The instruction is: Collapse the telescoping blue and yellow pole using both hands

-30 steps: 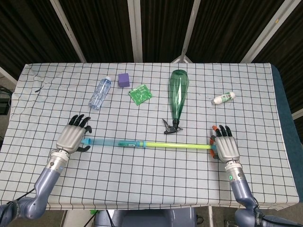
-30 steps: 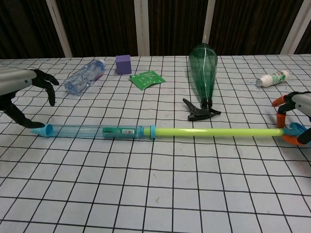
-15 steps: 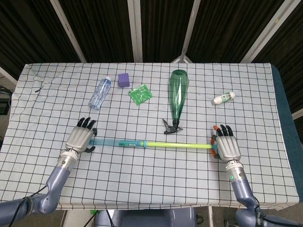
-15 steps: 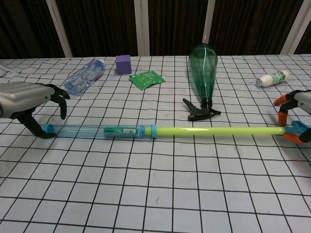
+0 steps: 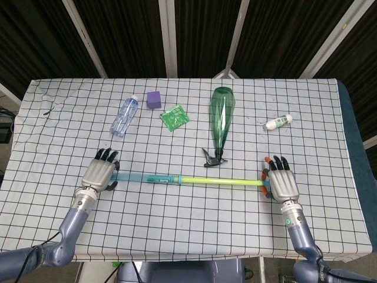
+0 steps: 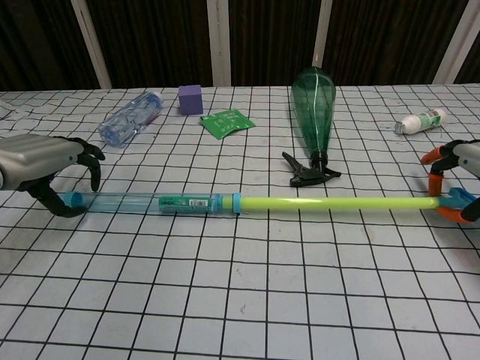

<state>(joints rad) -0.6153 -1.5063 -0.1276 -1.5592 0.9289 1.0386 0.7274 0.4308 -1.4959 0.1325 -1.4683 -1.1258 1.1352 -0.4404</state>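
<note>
The telescoping pole lies across the table, its clear blue tube (image 5: 144,177) (image 6: 142,202) on the left and its yellow rod (image 5: 221,181) (image 6: 334,202) drawn out to the right. My left hand (image 5: 100,175) (image 6: 37,159) arches over the blue tube's left end. The thumb touches the end cap and the fingers (image 6: 92,169) hover above the tube. My right hand (image 5: 281,183) (image 6: 459,172) sits at the yellow rod's right end. Its orange-tipped fingers are spread and the blue end cap (image 6: 457,198) lies between thumb and fingers. Only my right hand closes around the pole.
Behind the pole lie a green spray bottle (image 5: 222,121) (image 6: 313,105) with a black trigger, a clear water bottle (image 5: 124,115) (image 6: 131,116), a purple cube (image 5: 154,98) (image 6: 190,98), a green packet (image 5: 175,117) (image 6: 227,122) and a small white bottle (image 5: 277,122) (image 6: 420,121). The checked cloth (image 5: 188,224) covers the table.
My left hand has moved down onto the blue tube's left end, covering its cap. The pole and my right hand have hardly moved.
</note>
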